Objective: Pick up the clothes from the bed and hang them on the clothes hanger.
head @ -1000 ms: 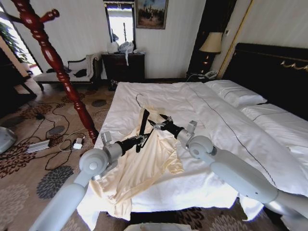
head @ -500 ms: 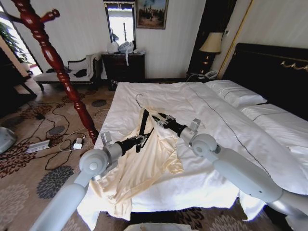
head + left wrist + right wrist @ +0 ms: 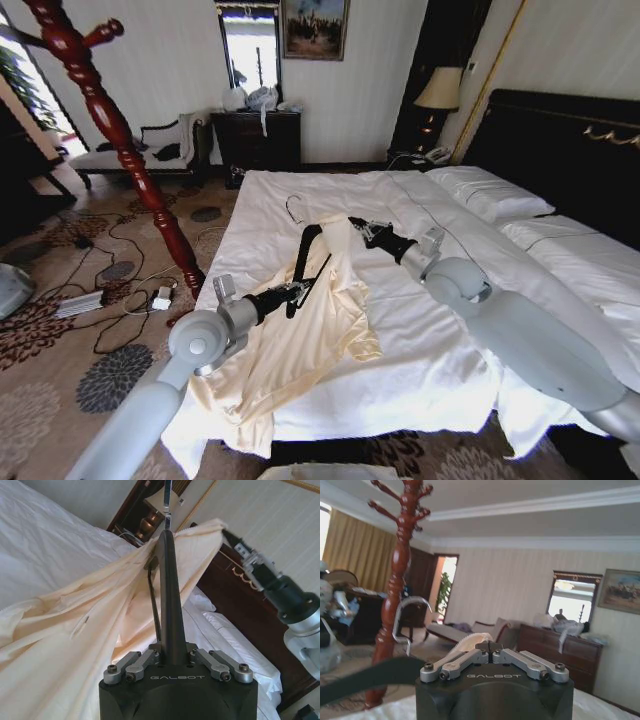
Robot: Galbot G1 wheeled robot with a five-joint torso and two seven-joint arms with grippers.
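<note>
The cream-yellow clothes (image 3: pixel 300 340) lie wrinkled on the bed (image 3: pixel 440 330), hanging over its near left corner. My left gripper (image 3: pixel 293 293) is shut on the lower end of the black clothes hanger (image 3: pixel 303 255). The hanger stands tilted up inside the garment's neck, silver hook (image 3: pixel 290 207) at the far end. The left wrist view shows that gripper (image 3: pixel 172 655) clamping the hanger (image 3: pixel 170 595), with fabric (image 3: pixel 65 630) draped over it. My right gripper (image 3: pixel 358 226) is beyond the hanger's top, shut on a pinch of the cloth (image 3: pixel 475 641), which stretches taut towards it.
A red-brown wooden coat stand (image 3: pixel 120 140) rises left of the bed, above cables and a power strip (image 3: pixel 110 280) on the carpet. White pillows (image 3: pixel 490 195) and the dark headboard are at the right. A dark dresser (image 3: pixel 255 140) and a lamp (image 3: pixel 438 90) stand at the far wall.
My right gripper has moved right and farther away, and has just shut on the garment's edge beyond the hanger's top. The hanger has tipped up a little in my left gripper.
</note>
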